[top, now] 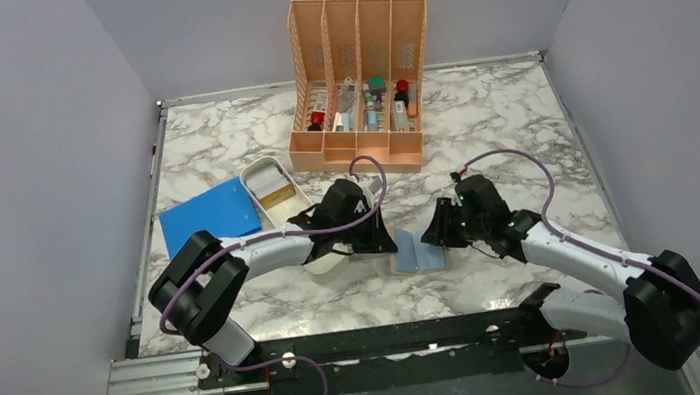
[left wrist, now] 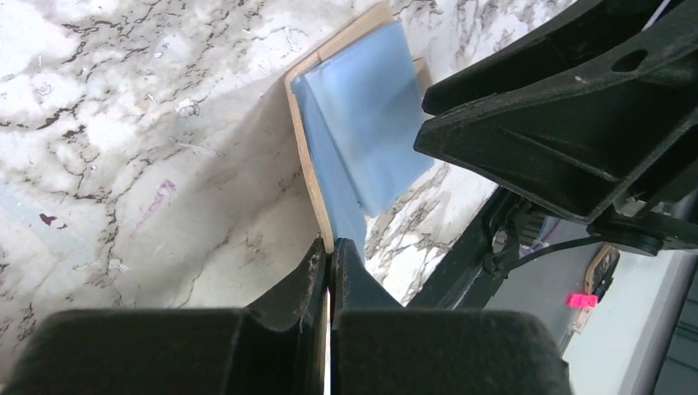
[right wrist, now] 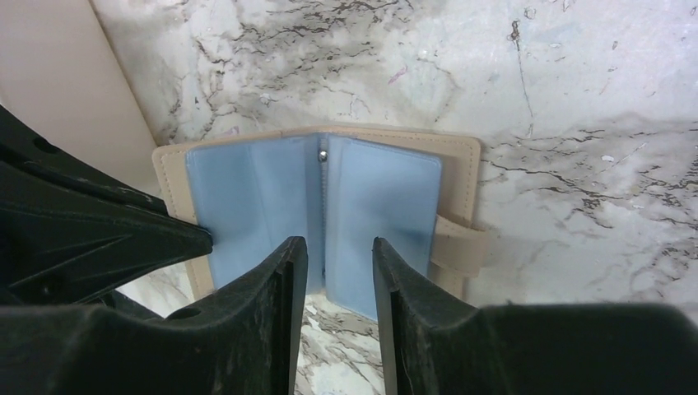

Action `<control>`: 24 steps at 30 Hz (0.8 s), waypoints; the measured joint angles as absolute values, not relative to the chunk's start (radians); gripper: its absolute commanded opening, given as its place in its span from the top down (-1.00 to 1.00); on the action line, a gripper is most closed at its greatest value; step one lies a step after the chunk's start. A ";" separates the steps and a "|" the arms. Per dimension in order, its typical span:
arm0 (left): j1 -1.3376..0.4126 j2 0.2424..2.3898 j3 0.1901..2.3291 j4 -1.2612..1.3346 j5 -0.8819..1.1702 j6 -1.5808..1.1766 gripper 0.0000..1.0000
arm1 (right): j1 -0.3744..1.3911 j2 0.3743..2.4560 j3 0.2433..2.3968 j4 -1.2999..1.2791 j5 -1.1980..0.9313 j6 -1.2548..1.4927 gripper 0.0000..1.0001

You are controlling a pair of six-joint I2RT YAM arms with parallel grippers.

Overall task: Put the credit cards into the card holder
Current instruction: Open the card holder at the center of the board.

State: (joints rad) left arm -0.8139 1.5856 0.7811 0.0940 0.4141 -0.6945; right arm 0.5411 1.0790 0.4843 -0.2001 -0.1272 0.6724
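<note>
Between the left claw (left wrist: 329, 248) and the right claw (right wrist: 339, 247), the card holder (top: 420, 249) lay open on the marble table (top: 517, 116), a white tub (top: 332, 262) just left of it, the orange rack (top: 356, 76) and blue sheet (top: 209, 218) well apart beyond. Only the left wrist view showed the left claw closed on the holder's tan edge; the right claw stood open over the blue sleeves (right wrist: 247, 197), bare marble to its right.

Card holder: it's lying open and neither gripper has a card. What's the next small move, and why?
Probably lower the right gripper onto the card holder to pin it. It is open and empty above the sleeves, while the left gripper, shut on the holder's edge, sits nearer the white tray holding what looks like a gold-yellow card.
</note>
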 measured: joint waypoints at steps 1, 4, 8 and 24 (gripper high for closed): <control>-0.814 1.594 0.784 0.094 0.414 -0.695 0.93 | 0.541 1.084 0.484 -0.198 -0.126 0.672 0.26; -0.814 1.629 0.797 0.102 0.415 -0.698 0.93 | 0.541 1.109 0.474 -0.164 -0.125 0.673 0.30; -0.814 1.658 0.820 0.092 0.410 -0.698 0.72 | 0.541 1.192 0.471 -0.141 -0.094 0.671 0.33; -0.799 1.597 0.961 -0.149 0.232 -0.654 0.42 | 0.541 1.206 0.472 -0.113 -0.060 0.656 0.35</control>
State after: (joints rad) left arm -0.7994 1.5974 0.9611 -0.1490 0.2321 -0.6544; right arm 0.5411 1.2057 0.4721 -0.1131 -0.0605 0.6559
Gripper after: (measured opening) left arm 0.284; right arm 0.325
